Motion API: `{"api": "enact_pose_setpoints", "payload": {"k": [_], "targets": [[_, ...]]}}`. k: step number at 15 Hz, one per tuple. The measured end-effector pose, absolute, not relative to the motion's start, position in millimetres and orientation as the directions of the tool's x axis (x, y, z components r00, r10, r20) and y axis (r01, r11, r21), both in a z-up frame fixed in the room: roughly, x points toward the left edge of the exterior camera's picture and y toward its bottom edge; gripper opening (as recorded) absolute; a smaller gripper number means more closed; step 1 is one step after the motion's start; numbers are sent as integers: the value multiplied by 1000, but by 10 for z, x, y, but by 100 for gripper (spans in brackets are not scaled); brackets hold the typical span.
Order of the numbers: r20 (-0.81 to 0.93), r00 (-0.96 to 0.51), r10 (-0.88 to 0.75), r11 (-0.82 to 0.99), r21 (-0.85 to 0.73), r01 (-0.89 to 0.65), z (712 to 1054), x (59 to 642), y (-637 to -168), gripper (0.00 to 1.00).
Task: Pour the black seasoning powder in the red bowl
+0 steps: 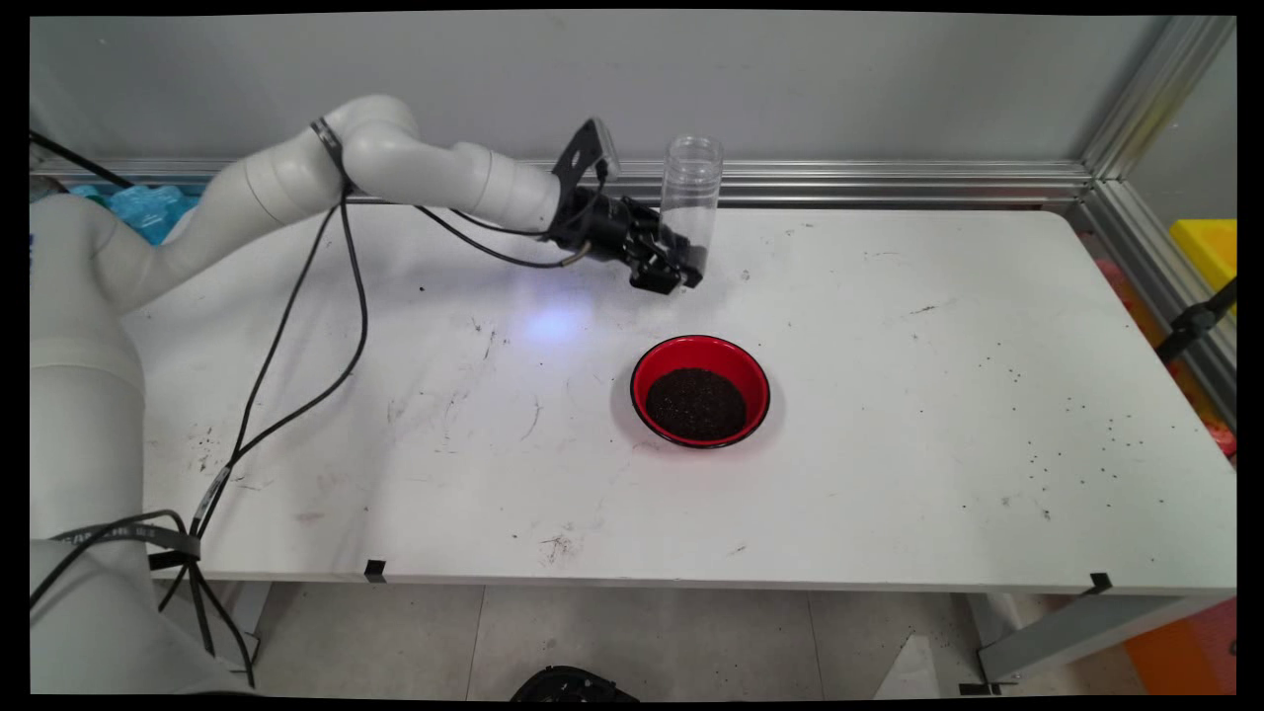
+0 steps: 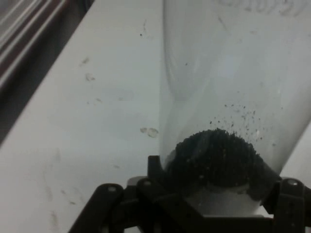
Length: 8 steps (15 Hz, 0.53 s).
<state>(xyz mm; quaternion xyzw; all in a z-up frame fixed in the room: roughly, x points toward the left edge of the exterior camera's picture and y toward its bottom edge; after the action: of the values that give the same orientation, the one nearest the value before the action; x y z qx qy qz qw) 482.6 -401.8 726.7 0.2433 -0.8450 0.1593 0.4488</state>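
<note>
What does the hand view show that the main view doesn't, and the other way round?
Only the hand view shows the heap of dark granules left in the bottom of the clear plastic jar.

Only the main view shows the red bowl of dark granules nearer the camera, the jar's open top, and loose grains scattered on the table's right side.

Both show the gripper shut on the upright jar's lower end, held above the white table.

jar: top cut off by edge | fingers: hide jar's base
</note>
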Motion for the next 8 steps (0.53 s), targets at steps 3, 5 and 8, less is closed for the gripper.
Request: {"api": "enact_pose_setpoints", "payload": {"k": [3, 5, 8], "targets": [[826, -528, -200, 844, -128, -520, 7483, 4850, -3963, 0], [815, -558, -156, 851, -175, -494, 7575, 4856, -3935, 0], [788, -612, -64, 856, -272, -439, 7705, 4861, -3889, 0]]}}
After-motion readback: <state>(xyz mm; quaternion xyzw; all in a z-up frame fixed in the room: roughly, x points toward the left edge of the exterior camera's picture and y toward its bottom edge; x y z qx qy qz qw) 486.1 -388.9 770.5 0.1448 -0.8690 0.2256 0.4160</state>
